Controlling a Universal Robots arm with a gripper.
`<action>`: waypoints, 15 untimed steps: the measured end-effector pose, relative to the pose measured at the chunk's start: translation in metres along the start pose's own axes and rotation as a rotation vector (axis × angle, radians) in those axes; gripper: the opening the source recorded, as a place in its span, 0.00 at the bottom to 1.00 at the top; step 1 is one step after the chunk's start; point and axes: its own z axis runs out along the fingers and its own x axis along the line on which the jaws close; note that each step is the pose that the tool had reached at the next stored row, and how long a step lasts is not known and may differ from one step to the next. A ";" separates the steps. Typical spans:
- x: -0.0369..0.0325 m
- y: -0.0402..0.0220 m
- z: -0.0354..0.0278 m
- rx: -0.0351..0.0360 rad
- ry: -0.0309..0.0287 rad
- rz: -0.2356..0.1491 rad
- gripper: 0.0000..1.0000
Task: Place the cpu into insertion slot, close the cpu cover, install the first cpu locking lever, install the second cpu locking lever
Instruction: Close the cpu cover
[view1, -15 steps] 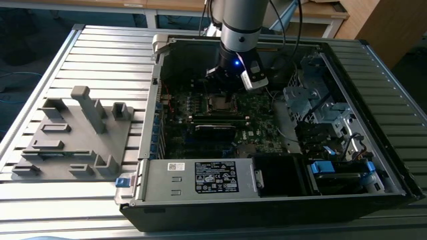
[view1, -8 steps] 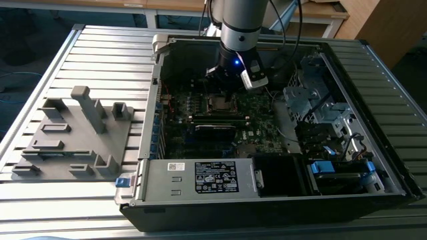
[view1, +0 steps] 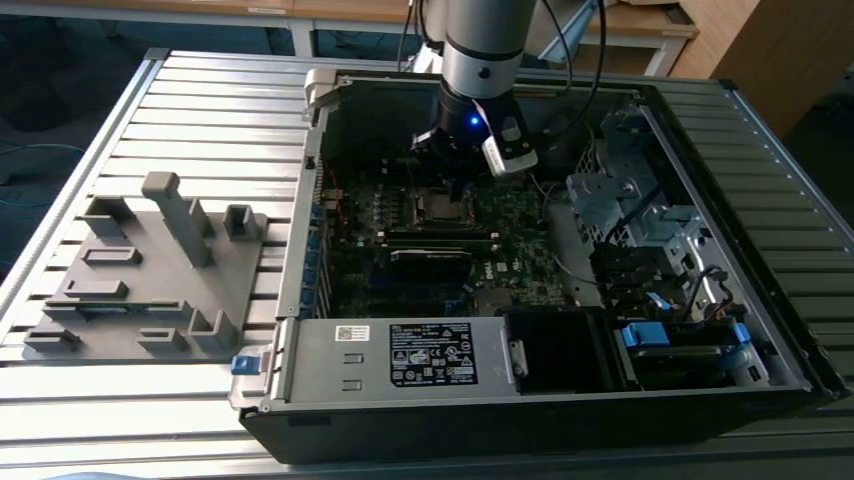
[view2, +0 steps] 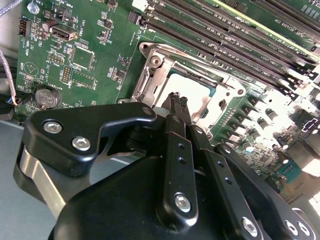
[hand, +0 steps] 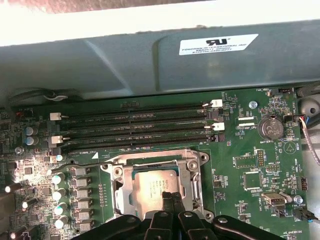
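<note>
Ribbed aluminium desk (view1: 200, 110) beneath everything, carrying an open black computer case (view1: 534, 420) with the insertion slot (hand: 192, 165) near its middle. Grey robot arm (view1: 481, 50) reaching down into the case, straight over the slot. Labelled grey power supply box (view1: 400, 355) well apart from the slot, against the case's near wall in the exterior view. Green circuit board (hand: 235, 200) all around the slot. Long black memory slots (hand: 135, 125) just beside the slot, running along one edge of it. Silvery cpu cover (hand: 119, 187) down over the slot, framing it on all sides, apparently flat. Dull grey cpu (hand: 150, 185) seated inside the slot, visible through the cover's window. Black end effector (hand: 170, 199) directly above the slot, fingertips pressed together with nothing gripped between them, at or just off the cpu's top near one edge; contact hard to judge. Round coin cell (hand: 270, 127) off to one side of the slot, past the memory slots' end.
</note>
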 end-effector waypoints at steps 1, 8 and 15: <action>0.0001 0.0000 0.0005 0.0000 0.0000 0.000 0.10; 0.0008 -0.0002 0.0044 0.0000 0.0000 0.000 0.10; 0.0018 -0.0003 0.0046 -0.0001 -0.0001 0.000 0.10</action>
